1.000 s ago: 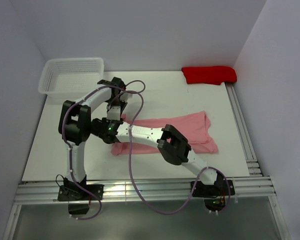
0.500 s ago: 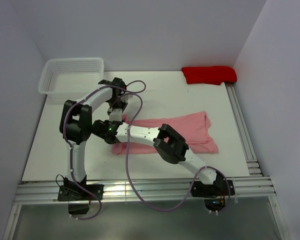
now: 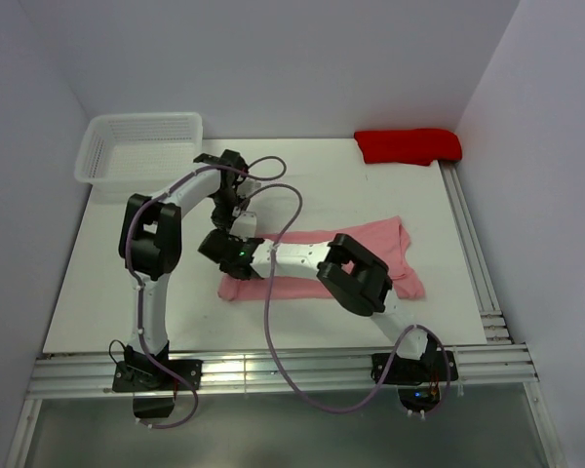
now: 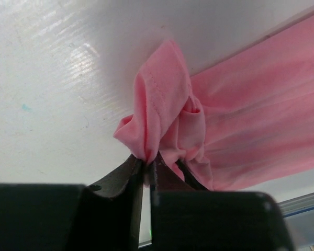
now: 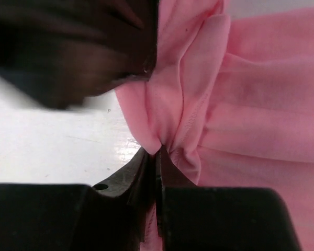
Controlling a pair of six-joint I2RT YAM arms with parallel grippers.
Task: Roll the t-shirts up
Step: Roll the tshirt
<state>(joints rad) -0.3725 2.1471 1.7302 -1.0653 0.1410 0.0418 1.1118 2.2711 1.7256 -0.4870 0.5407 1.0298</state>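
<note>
The light-pink t-shirt (image 3: pixel 370 249) lies folded into a long strip across the middle of the table. Both grippers meet at its left end. My left gripper (image 3: pixel 240 220) reaches down from the far side. In the left wrist view it (image 4: pixel 147 159) is shut on a bunched fold of the t-shirt (image 4: pixel 251 99). My right gripper (image 3: pixel 224 248) comes in from the near side. In the right wrist view it (image 5: pixel 158 151) pinches the hem of the t-shirt (image 5: pixel 261 99), with the left gripper (image 5: pixel 78 47) a dark blur just above.
A white mesh basket (image 3: pixel 136 148) stands at the back left. A red cloth (image 3: pixel 408 145) lies bunched at the back right. Metal rails run along the table's right edge (image 3: pixel 473 258) and near edge (image 3: pixel 273 370). Purple cables loop over both arms.
My right gripper has shut on the t-shirt's left end, and that arm has shifted a little to the right. The left gripper stays pinched on the fabric in the same place.
</note>
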